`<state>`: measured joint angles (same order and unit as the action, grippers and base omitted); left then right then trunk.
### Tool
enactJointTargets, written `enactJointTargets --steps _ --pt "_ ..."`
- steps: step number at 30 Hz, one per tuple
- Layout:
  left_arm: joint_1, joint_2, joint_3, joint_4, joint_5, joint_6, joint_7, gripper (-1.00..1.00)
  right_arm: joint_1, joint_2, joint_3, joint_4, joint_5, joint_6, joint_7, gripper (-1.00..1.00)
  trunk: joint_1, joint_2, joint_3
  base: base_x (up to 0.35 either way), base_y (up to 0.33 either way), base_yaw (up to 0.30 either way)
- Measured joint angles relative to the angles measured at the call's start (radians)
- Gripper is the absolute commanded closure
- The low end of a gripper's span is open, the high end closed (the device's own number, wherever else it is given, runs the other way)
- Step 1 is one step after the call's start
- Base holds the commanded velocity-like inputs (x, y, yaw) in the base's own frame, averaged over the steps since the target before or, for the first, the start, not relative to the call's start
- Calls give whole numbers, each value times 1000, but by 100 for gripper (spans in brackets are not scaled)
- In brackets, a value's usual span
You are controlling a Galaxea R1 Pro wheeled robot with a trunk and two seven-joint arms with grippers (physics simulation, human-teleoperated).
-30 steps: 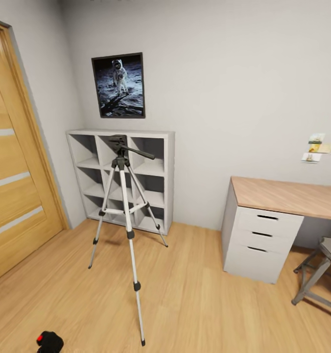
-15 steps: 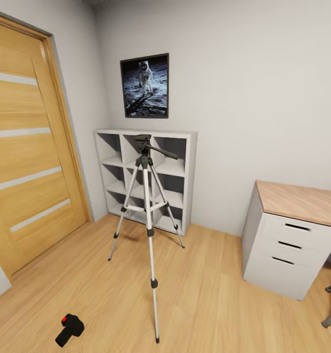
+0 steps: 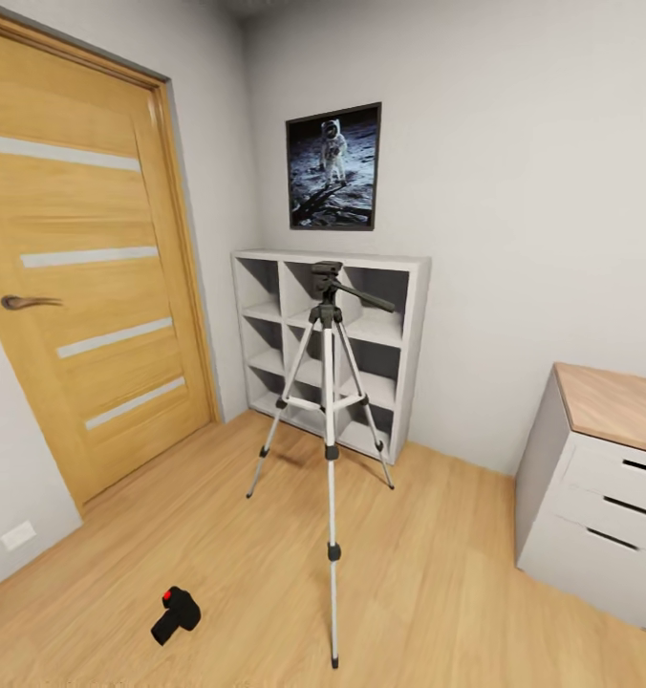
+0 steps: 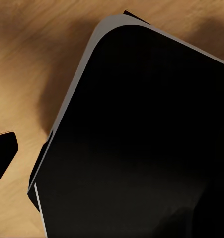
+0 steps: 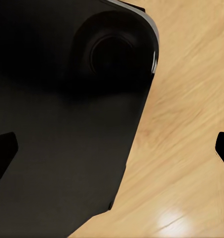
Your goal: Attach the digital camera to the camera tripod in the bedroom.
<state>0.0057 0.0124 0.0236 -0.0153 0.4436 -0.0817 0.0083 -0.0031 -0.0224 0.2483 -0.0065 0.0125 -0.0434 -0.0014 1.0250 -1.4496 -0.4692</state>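
Note:
The camera tripod (image 3: 328,420) stands on the bedroom's wood plank floor in front of the white cube shelf (image 3: 405,325), legs spread, black head and pan handle (image 3: 361,291) at the top with nothing mounted. The digital camera (image 3: 177,613), black with a red button, lies on the floor near the lower left, a little left of the tripod's nearest foot. My right gripper (image 5: 112,148) hangs open over the floor beside the robot's black base (image 5: 52,124). My left gripper (image 4: 112,153) also looks open; one fingertip (image 4: 2,153) shows, the other is lost against the dark base.
A wooden door (image 3: 84,287) with pale stripes and a handle fills the left wall. The astronaut picture (image 3: 333,167) hangs above the shelf. A white drawer unit with a wooden top (image 3: 600,506) stands at the right. A wall corner with an outlet (image 3: 17,535) juts in at the left.
The head view has swung left, so tripod, shelf and picture sit further right in the picture. The door handle and more of the floor camera have come into view; the chair has left it.

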Motion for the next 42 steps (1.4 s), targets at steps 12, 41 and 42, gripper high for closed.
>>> enactJointTargets --steps 12,41,42 --pt "0 0 0 0 0 0 0 -100 0 1 3 0 0 0 0 -100 0 0 0 0 0 279" --pt "0 1 -1 0 1 3 -1 -100 0 0 7 0 3 0 4 -100 -1 0 0 177 0 135" --pt "0 1 -1 0 1 3 -1 -100 0 0 7 0 4 0 4 -100 -1 0 0 320 0 1"
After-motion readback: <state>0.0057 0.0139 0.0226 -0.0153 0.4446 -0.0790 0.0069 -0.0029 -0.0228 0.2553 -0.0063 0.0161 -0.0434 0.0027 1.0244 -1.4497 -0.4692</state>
